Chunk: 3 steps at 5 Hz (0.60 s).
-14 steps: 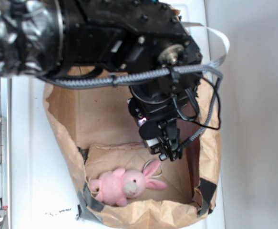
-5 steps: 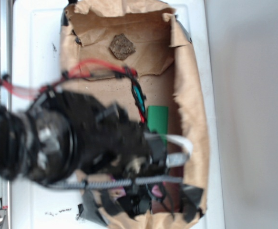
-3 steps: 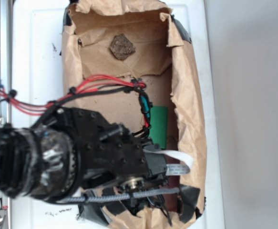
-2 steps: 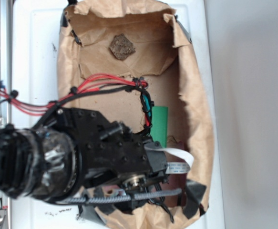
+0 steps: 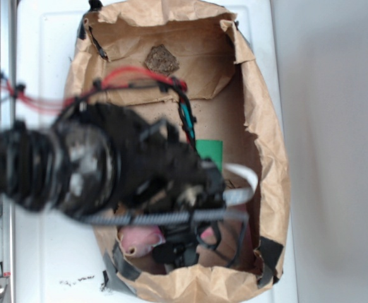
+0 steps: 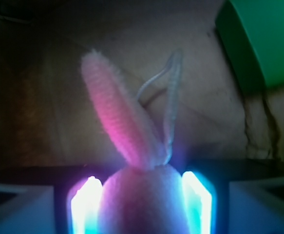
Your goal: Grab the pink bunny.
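Observation:
The pink bunny (image 5: pixel 141 238) lies at the near end of the brown paper-lined box (image 5: pixel 269 158), mostly hidden under my arm. In the wrist view its head fills the gap between my two lit fingers (image 6: pixel 85 204), and one long pink ear (image 6: pixel 115 122) and a pale loop stick up beyond them. My gripper (image 5: pixel 182 243) points down into the box and is closed on the bunny's head (image 6: pixel 142 195). Both fingers press its sides.
A green block (image 5: pixel 209 151) lies on the box floor just beyond the gripper, at the top right of the wrist view (image 6: pixel 263 39). A brown lump (image 5: pixel 163 59) sits at the far end. Crumpled paper walls stand close on both sides. A white table surrounds the box.
The arm has dropped into the near end of the box over the bunny. In the last half second it shifted up-frame and is blurred, and pink plush shows under it again.

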Each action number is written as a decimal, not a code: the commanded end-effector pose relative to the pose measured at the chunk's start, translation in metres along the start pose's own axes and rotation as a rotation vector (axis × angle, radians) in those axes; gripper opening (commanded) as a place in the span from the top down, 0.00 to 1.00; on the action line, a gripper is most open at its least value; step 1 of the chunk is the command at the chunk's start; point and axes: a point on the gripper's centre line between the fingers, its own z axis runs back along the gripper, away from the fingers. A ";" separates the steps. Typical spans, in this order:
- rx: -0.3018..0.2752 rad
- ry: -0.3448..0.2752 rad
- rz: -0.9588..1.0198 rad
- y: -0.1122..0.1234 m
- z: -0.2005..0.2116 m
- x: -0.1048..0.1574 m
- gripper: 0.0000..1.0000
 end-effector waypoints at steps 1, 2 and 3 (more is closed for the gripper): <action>0.058 -0.182 0.111 0.030 0.075 0.047 1.00; 0.179 -0.260 0.105 0.039 0.098 0.052 1.00; 0.271 -0.329 0.096 0.038 0.122 0.045 1.00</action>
